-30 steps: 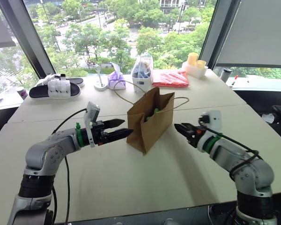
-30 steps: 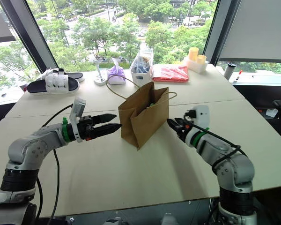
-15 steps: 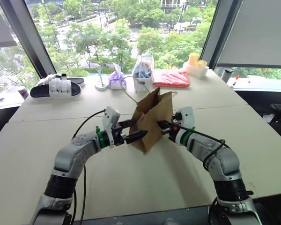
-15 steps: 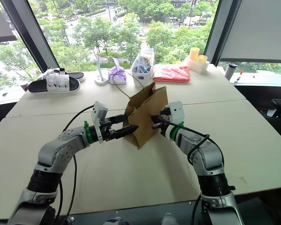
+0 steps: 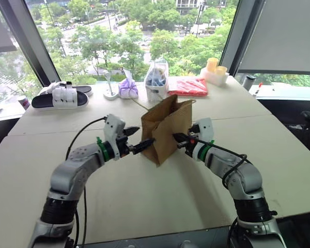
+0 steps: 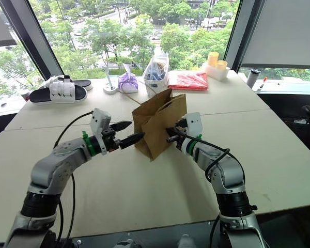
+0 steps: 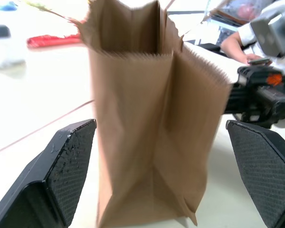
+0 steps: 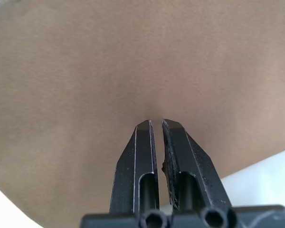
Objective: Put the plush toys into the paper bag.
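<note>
Left eye view: 1 paper bag point(image 5: 166, 130) stands upright near the middle of the pale table point(image 5: 144, 196), mouth open upward, thin loop handles at the top; the plush toys can't be seen from here, so whether they are inside I can't tell. 2 grippers are at the bag, 1 per side. The left gripper point(image 5: 138, 139) has its 2 black fingers spread wide, tips just beside the bag's near left edge. The right gripper point(image 5: 176, 138) has fingers nearly together, tips at the bag's right wall. At the far edge of the table: 2 black-and-white sandals point(image 5: 60, 97), 1 purple cloth bundle point(image 5: 127, 88), 1 clear plastic bag w/ blue contents point(image 5: 156, 79), 1 flat red packet point(image 5: 188, 86), 2 yellow cups point(image 5: 215, 65) in a white tray. No label or writing is readable. Right eye view: same scene, same count. Left wrist view: the bag stands between the 2 wide-open fingers point(image 7: 66, 161), not touched by either; the right gripper shows beyond the bag's far side w/ a small orange mark on it, no text readable. Right wrist view: 2 fingers point(image 8: 141, 161) almost closed, a thin gap between, tips against the brown paper wall; they pinch nothing that I can see.
</note>
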Robot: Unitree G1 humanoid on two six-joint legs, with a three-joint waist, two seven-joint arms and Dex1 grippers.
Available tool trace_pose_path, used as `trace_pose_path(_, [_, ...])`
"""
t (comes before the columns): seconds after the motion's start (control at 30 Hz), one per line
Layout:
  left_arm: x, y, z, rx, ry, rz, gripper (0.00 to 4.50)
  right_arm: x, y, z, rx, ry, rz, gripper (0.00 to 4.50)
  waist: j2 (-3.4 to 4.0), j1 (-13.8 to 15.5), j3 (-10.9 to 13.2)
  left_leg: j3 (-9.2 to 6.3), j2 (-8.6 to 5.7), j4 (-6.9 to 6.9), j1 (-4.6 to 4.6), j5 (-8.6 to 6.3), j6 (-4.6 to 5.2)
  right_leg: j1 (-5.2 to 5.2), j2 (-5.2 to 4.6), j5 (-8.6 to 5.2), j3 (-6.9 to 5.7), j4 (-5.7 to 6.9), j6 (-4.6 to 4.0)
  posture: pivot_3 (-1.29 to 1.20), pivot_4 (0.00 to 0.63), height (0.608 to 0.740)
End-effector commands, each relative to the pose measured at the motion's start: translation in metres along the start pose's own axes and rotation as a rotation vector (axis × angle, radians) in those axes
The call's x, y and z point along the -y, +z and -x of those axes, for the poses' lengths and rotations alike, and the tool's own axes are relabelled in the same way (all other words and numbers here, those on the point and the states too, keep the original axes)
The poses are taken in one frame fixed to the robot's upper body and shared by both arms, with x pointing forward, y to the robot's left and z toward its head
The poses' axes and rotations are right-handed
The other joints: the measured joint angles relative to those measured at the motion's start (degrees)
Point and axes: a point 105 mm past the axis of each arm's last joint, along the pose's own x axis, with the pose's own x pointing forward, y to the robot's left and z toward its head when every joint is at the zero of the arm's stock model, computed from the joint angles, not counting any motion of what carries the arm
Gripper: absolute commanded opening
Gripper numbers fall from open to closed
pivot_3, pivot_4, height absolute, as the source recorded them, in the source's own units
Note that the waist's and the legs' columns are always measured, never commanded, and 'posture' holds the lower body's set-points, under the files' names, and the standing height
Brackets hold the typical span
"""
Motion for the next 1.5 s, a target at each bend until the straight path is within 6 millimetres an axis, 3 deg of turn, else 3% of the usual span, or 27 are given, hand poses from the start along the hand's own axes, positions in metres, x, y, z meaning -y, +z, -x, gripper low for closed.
trace_pose_path(0.03, [0.001, 0.017, 0.008, 0.037, 0.005, -0.030, 4.50, -0.007, 0.017, 0.001, 0.060, 0.026, 0.029, 0.30, 0.00, 0.15, 0.00, 0.00, 0.00, 0.01, 0.00, 0.00, 0.00, 0.01, 0.00, 0.00, 0.00, 0.00, 0.00, 0.00, 0.150, 0.740])
trace_pose_path(0.5, [-0.019, 0.005, -0.007, 0.102, -0.108, 0.054, 4.50, -0.008, 0.019, 0.000, 0.053, 0.044, 0.042, 0.30, 0.00, 0.06, 0.00, 0.09, -0.02, 0.01, 0.00, 0.02, -0.03, 0.02, 0.02, 0.00, -0.06, 0.00, 0.00, 0.00, 0.150, 0.740])
trace_pose_path(0.67, [-0.016, -0.001, -0.019, 0.082, -0.265, 0.134, 4.50, -0.008, 0.020, 0.000, 0.052, 0.047, 0.045, 0.30, 0.00, 0.02, 0.00, 0.10, -0.04, 0.04, -0.01, 0.02, -0.02, 0.04, 0.02, 0.00, -0.10, -0.01, 0.00, 0.00, 0.150, 0.740])
trace_pose_path(0.9, [-0.011, -0.006, -0.017, 0.058, -0.350, 0.176, 4.50, -0.008, 0.022, -0.001, 0.054, 0.046, 0.049, 0.30, 0.00, -0.25, 0.00, 0.07, -0.01, -0.01, -0.01, 0.02, -0.02, -0.03, 0.02, 0.00, -0.09, 0.01, 0.00, 0.00, 0.150, 0.740])
trace_pose_path(1.17, [-0.009, -0.009, -0.012, 0.046, -0.373, 0.184, 4.50, -0.007, 0.024, -0.003, 0.054, 0.050, 0.057, 0.30, 0.00, -0.19, 0.00, 0.02, -0.01, 0.01, -0.01, 0.02, -0.02, -0.02, 0.01, 0.00, -0.08, 0.02, 0.00, 0.00, 0.150, 0.740])
trace_pose_path(1.5, [-0.006, -0.020, -0.045, 0.048, -0.189, 0.063, 4.50, -0.010, 0.023, -0.001, 0.050, 0.056, 0.054, 0.30, 0.00, 0.06, 0.00, 0.02, -0.02, 0.03, -0.01, 0.02, -0.03, -0.02, -0.01, 0.01, -0.07, 0.02, 0.00, 0.00, 0.150, 0.740])
